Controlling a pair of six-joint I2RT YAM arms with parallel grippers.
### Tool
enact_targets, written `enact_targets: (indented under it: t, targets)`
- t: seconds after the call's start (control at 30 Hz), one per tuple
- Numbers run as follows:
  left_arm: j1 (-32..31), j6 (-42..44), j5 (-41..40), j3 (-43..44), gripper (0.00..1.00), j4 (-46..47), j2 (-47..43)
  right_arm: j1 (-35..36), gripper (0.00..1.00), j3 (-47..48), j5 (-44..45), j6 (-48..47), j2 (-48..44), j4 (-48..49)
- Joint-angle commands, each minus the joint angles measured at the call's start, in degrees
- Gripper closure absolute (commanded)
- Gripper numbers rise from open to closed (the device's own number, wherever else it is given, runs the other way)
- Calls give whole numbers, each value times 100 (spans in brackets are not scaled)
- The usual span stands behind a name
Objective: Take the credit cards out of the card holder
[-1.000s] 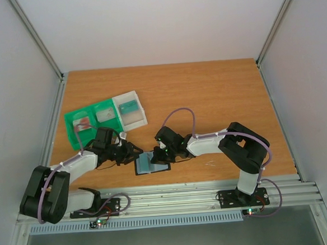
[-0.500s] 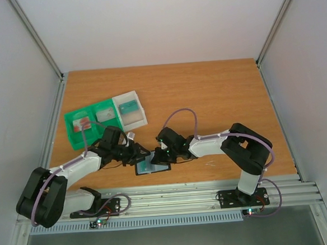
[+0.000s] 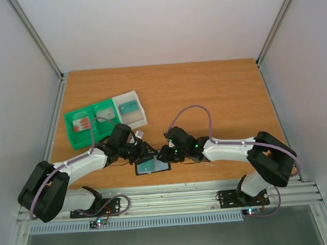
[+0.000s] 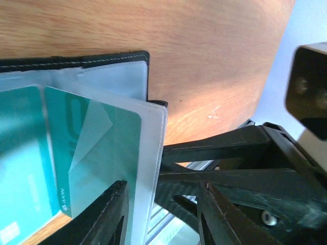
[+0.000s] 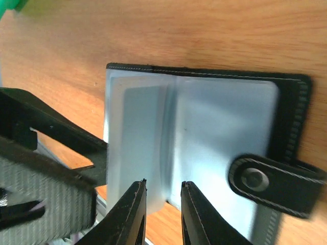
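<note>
The card holder [image 3: 153, 167] lies open near the table's front edge, black with pale blue-grey pockets [image 5: 219, 127] and a snap tab [image 5: 255, 179]. Teal credit cards [image 4: 30, 163] sit in its pockets. A pale pocket leaf with a teal card [image 4: 110, 153] stands up from it. My left gripper [image 3: 147, 155] is open at the holder's left side, and the leaf's edge lies between its fingers [image 4: 110, 217]. My right gripper [image 3: 164, 155] is at the holder's right side. Its fingers [image 5: 134, 214] stand a narrow gap apart over the edge of a pocket leaf.
A green compartment tray [image 3: 75, 141] stands at the back left with a whitish red-blotched card [image 3: 82, 124] in it. A clear-white box [image 3: 135, 120] beside it holds a teal card [image 3: 129, 107]. The metal rail [image 3: 174, 197] runs along the front edge.
Both grippers have stayed close to the card holder. The left arm has reached right, and the right arm has moved up and slightly right. The holder has stayed in place.
</note>
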Motion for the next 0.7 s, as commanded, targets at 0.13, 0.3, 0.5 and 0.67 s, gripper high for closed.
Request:
enact_targets:
  t: [0.13,0.3,0.5,0.67]
  targets:
    - [-316,-241,-232,295,61,777,250,31,78,-261,1095,-246,-1189,-972]
    - [-308,99,-528,540,61,-67,233,42,78,-170,945,-285,-1260,-1020]
    - [-220,476,-969,569,62,-747,65,42,83,80,724,-423,-955,-1029]
    - [-105,507,-1041,383,63,-828,-28,36,86,142,592,-441,-621,-860]
